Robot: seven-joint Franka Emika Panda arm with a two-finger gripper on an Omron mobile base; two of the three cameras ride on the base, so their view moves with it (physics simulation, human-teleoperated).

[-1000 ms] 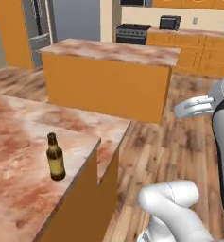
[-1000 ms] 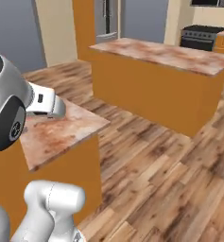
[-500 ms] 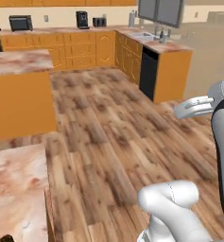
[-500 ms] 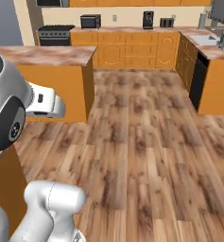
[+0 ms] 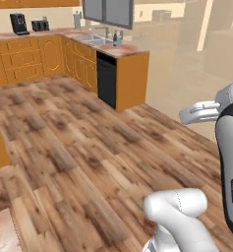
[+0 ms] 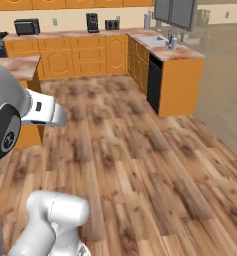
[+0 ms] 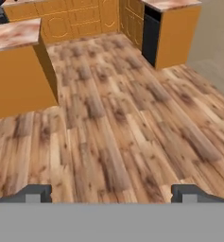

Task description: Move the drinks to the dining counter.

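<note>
My gripper hangs over bare wood plank floor, fingers spread wide with nothing between them. A marble-topped orange island stands to the near left of the hand view, and the sink counter with its black dishwasher sits far right. I cannot locate the drinks.

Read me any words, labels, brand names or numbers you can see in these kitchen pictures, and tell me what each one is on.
None can be read.
Robot arm: small dark marks down its side, too blurred to read.
Microwave, coffee machine: no legible text.
</note>
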